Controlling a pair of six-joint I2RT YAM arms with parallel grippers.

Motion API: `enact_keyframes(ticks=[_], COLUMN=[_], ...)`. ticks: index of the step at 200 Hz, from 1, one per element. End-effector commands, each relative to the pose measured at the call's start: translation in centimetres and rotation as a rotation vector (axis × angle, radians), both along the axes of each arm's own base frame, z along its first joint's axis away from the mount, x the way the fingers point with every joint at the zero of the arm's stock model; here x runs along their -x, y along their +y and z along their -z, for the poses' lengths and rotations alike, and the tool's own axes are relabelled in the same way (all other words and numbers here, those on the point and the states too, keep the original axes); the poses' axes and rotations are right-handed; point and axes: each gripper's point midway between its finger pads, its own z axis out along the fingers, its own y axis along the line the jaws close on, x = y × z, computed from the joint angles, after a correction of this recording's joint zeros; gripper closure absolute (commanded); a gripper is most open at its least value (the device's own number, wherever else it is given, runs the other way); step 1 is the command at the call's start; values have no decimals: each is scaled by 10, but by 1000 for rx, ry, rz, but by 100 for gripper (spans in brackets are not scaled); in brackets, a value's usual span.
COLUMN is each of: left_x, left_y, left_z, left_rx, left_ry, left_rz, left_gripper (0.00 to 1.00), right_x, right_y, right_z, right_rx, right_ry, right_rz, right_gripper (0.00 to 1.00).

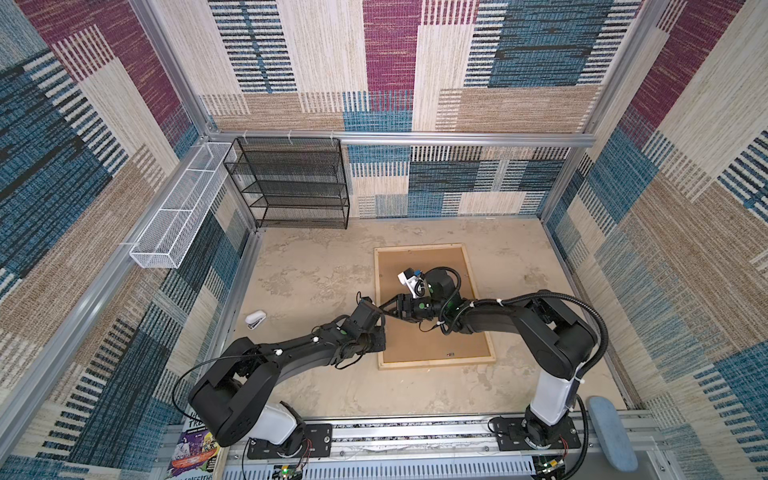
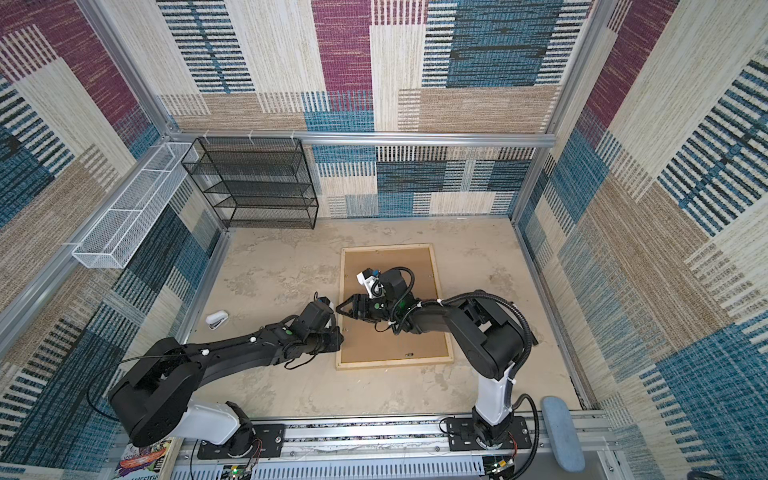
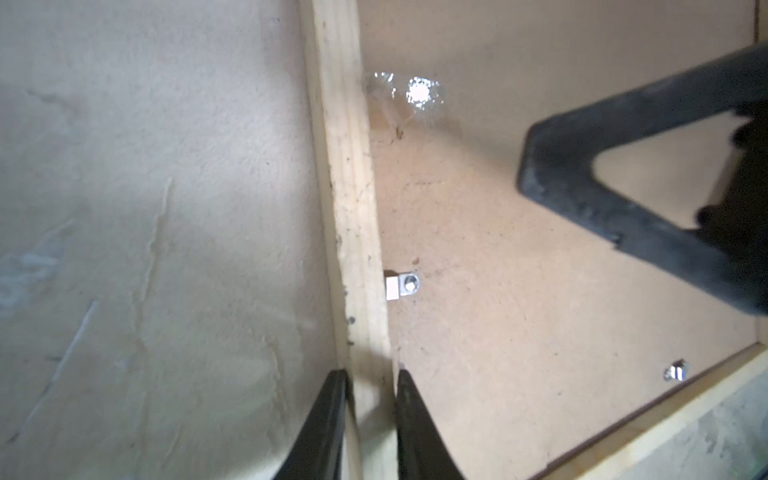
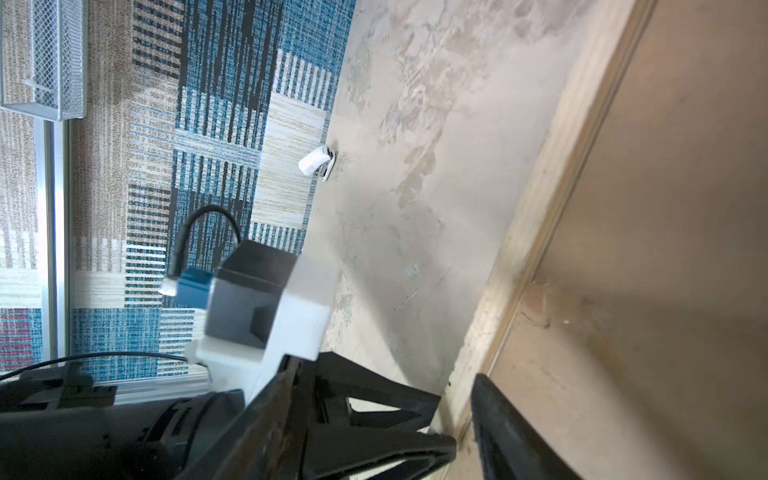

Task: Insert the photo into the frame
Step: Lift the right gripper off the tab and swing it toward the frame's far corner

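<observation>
- Wood first — your left pincer (image 3: 370, 374) is clamped across the frame (image 3: 345, 166) at its side rail; hold it steady.
- Your right pincer (image 4: 459, 395) hangs with jaws apart beside that rail, over the brown backing board (image 1: 440, 345), gripping nothing.
- You can't see the photo — whether it lies under the board, you cannot tell.

Lab robot cell, carpeted walls (image 1: 415, 62), aluminium rail (image 1: 457, 139)

the table (image 1: 332, 395) is lying open in front of and right of the frame (image 1: 436, 362). both arms are crowding its left rail: the left gripper (image 3: 370, 374) is clamping the rail, and the right gripper (image 4: 459, 399) is hanging just beside it, jaws apart. a stapler (image 1: 255, 320) is sitting further left, and a black mesh shelf (image 1: 291, 183) is blocking the back-left corner.
</observation>
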Motion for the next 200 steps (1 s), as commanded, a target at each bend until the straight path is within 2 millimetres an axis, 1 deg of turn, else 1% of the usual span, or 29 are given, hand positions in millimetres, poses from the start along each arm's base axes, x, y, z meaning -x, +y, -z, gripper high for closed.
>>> enact_keyframes(ticks=[1, 27, 47, 62, 76, 93, 104, 125, 146, 165, 176, 185, 200], left_x=[4, -1, -9, -15, -28, -43, -55, -79, -95, -102, -103, -102, -96], left_y=[4, 4, -5, -13, -15, -18, -16, -8, -9, -14, -11, -8, -5], left_z=[4, 2, -3, -4, -1, 3, 6, 10, 1, -13, -19, -24, -32], left_rx=[-33, -61, -65, -86, -99, -67, -50, -33, -50, -35, -43, -47, -37], left_ry=[21, 7, -16, -7, 8, 31, 37, 54, 47, 20, 14, 13, 6], left_rz=[14, 34, 104, 193, 226, 255, 261, 251, 262, 265, 245, 229, 208], left_gripper=[75, 76, 78, 79, 80, 81, 80, 78, 73, 68, 65, 63, 61], right_x=[-6, -19, -31, -43, -57, -70, -78, -91, -110, -133, -148, -162, -184], right_y=[-11, -37, -62, -87, -114, -144, -163, -190, -213, -234, -245, -254, -263], right_z=[-5, -13, -17, -22, -29, -37, -42, -48, -50, -44, -37, -26, -9], right_rx=[35, 51, 72, 104, 137, 169, 196, 254, 324, 421, 483, 544, 627], right_ry=[-43, -73, -100, -132, -165, -194, -218, -264, -305, -334, -352, -341, -326], right_rz=[19, 77, 132, 185, 241, 302, 343, 404, 455, 503, 511, 510, 490], right_gripper=[29, 29, 29, 29, 29, 29, 27, 18, 10, 0, 0, 0, 0])
